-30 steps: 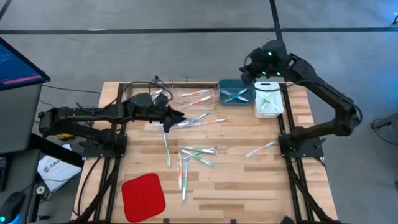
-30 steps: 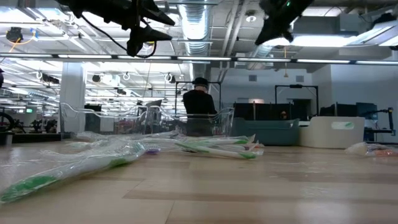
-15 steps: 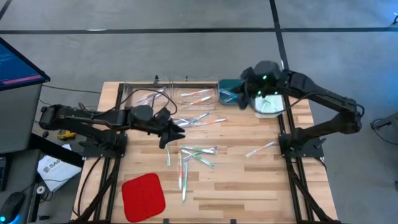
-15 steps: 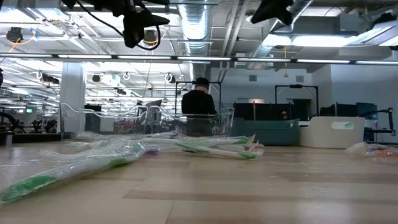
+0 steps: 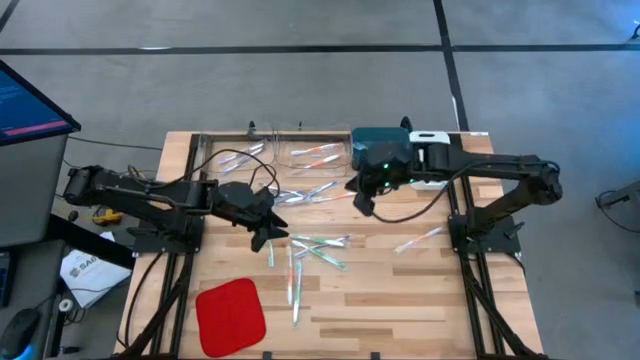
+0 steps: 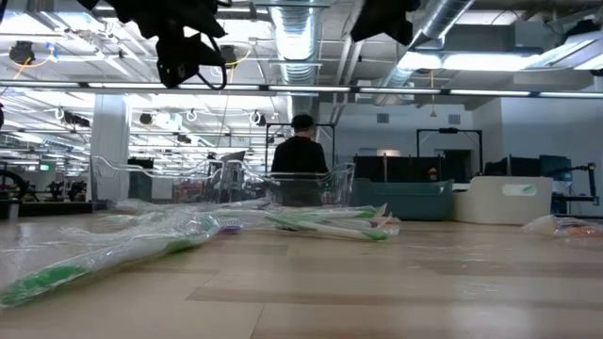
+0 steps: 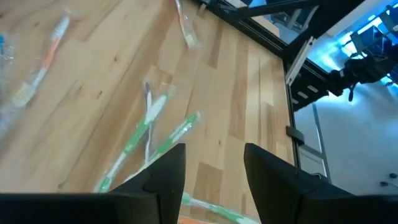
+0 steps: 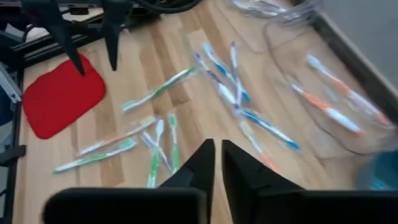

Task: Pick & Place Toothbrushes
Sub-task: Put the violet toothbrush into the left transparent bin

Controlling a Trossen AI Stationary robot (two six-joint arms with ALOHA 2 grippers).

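Nearest the lower edge of the high view lies the flat red pad (image 5: 230,315), at lower left on the wooden table (image 5: 400,300). Just up and right of it, scattered toothbrushes (image 5: 318,247) fan out across the middle of the frame: green-accented ones in a loose cluster, two lying nearly upright in the frame below them, and one stray off to the right (image 5: 420,238).

The left gripper (image 5: 268,238) hovers at centre-left, right at the left edge of that cluster, fingers apart and holding nothing. In its own wrist view the two dark fingers (image 7: 166,177) stand spread, with green toothbrushes (image 7: 140,140) directly ahead between and beyond them, and an orange-accented one (image 7: 37,71) farther off at upper left.

Higher in the frame, the right gripper (image 5: 362,200) hangs just above centre, over the upper edge of the spread. Its wrist view shows the fingers (image 8: 200,165) nearly together with only a slim gap and nothing between them; blue and green toothbrushes (image 8: 230,87) lie ahead of the tips.

Farther up, a clear bin (image 5: 325,155) holds a few orange-accented brushes; beside it sit a teal bin (image 5: 380,142) and a white bin (image 5: 435,165), partly under the right arm.

In the low view, green brushes in wrappers (image 6: 113,254) lie close to the lens, and a person (image 6: 300,165) stands far back in the room.
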